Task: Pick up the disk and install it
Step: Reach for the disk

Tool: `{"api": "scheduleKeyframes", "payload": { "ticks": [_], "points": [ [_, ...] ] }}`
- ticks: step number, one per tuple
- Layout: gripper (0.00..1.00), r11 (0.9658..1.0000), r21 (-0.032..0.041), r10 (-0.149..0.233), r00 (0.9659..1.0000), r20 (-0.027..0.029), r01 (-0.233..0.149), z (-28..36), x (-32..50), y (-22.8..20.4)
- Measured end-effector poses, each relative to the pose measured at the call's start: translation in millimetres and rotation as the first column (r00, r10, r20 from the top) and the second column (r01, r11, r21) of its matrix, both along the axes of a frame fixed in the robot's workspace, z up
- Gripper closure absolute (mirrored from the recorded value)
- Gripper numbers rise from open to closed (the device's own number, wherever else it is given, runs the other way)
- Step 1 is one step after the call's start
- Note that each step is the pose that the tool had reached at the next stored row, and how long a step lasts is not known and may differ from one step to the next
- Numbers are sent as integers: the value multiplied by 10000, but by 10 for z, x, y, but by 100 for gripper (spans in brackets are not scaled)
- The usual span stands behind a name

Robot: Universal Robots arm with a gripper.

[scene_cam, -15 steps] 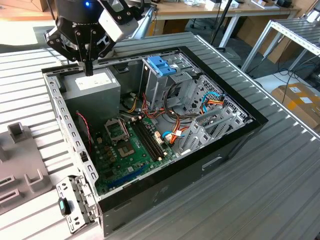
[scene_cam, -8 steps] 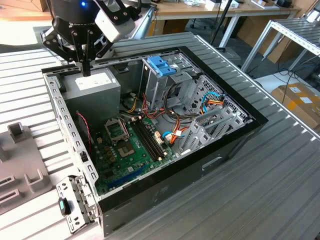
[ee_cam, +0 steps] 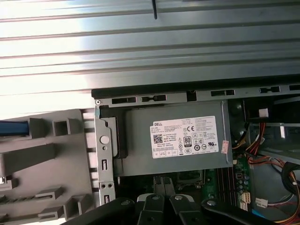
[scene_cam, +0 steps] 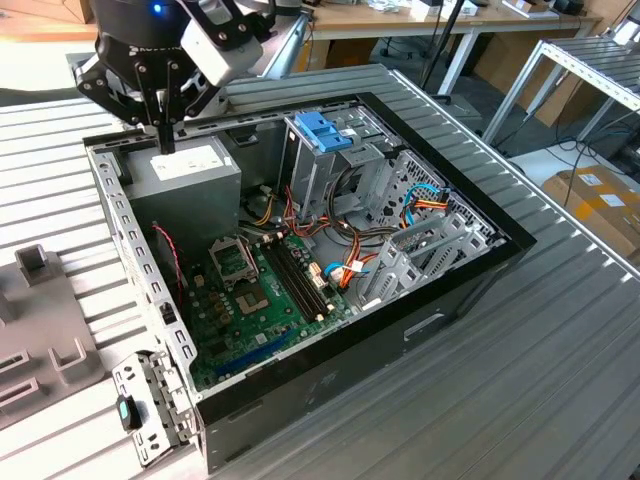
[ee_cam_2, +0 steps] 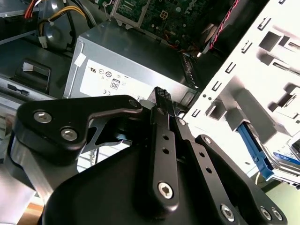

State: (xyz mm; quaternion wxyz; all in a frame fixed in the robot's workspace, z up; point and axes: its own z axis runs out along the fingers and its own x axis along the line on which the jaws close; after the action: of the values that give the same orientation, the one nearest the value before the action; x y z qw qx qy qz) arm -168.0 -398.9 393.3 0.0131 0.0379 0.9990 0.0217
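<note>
Disk (ee_cam_2: pixel 276 157) lies in the grey fixture (scene_cam: pixel 40 330) beside the open computer case (scene_cam: pixel 430 320), apart from your gripper (scene_cam: pixel 160 140); fingers (ee_cam_2: pixel 161 101) pressed together, holding nothing; gripper hangs over the grey power supply box (scene_cam: pixel 190 175); ribbed bench (scene_cam: pixel 560 400) underneath.

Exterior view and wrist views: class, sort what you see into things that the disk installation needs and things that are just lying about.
Belongs to the job:
- the disk, seen in the second wrist view
- the gripper
- the open computer case

Just lying about:
- cardboard box
- background desk
- metal rack
</note>
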Motion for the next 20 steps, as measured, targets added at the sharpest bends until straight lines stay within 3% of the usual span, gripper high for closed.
{"api": "scheduleKeyframes", "payload": {
  "ticks": [20],
  "points": [
    [89,10000,-1,0,10000,0,0,0,-150,0]
  ]
}}
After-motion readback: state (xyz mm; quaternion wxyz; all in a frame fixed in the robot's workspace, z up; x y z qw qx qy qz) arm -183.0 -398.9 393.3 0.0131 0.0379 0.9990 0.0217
